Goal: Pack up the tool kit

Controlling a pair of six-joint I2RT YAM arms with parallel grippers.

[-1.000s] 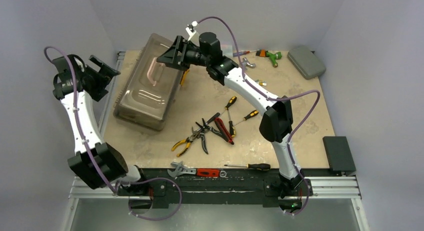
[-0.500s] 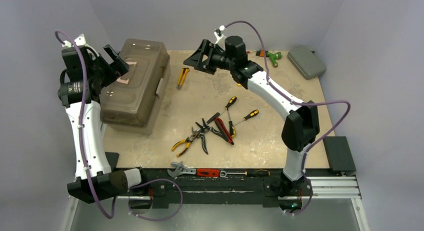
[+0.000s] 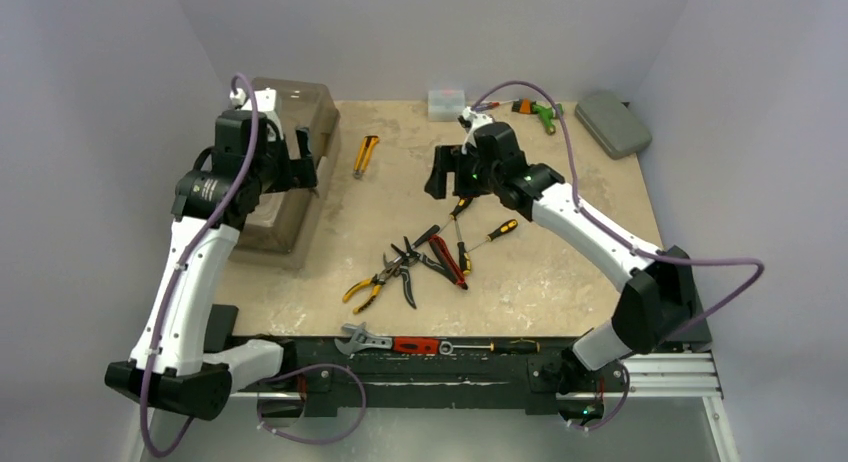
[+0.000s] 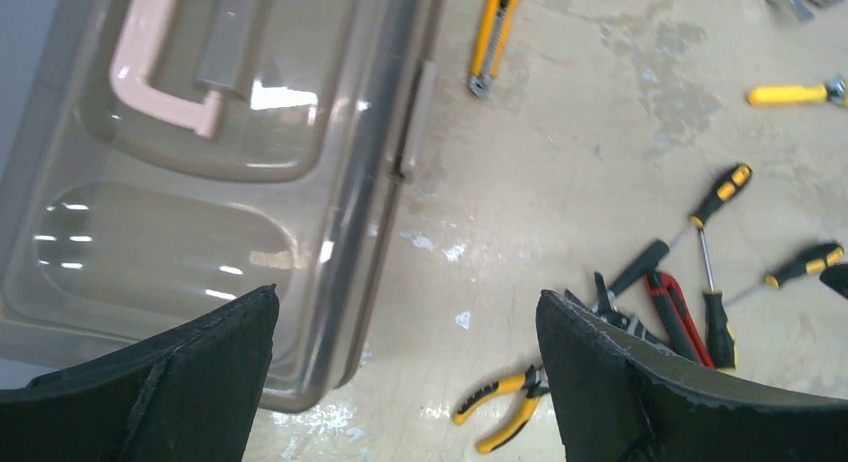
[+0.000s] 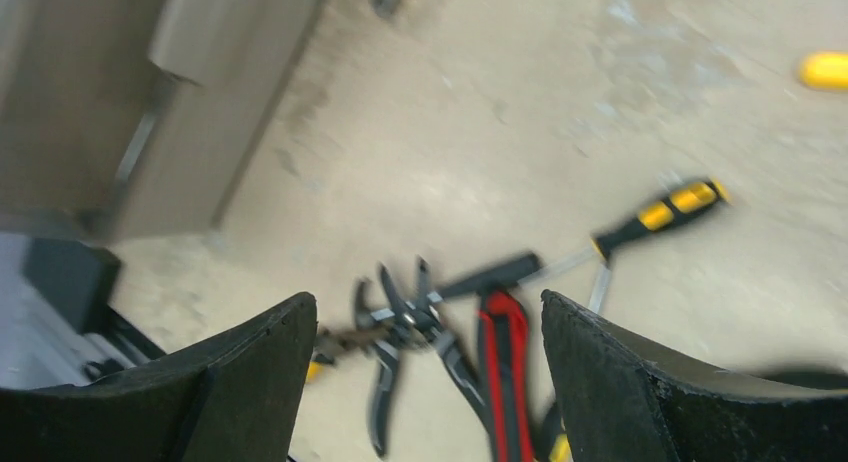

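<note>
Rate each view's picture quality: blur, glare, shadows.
Top external: sharp and evenly lit, with only faint shadows on the table. Left wrist: sharp, with white glare patches on the toolbox lid. Right wrist: motion-blurred throughout, the screwdriver smeared.

two white-and-black arms rise from bases side by side at the near side. the left arm (image 3: 185,282) stands steeply, then bends at the elbow toward the far left, wrist tipped downward. the left gripper (image 3: 306,160) hangs with its jaws spread wide, nothing between them. the right arm (image 3: 590,232) leans low from its base and reaches inward toward the middle. the right gripper (image 3: 443,177) points slantwise to the left, jaws wide apart, holding nothing.
</note>
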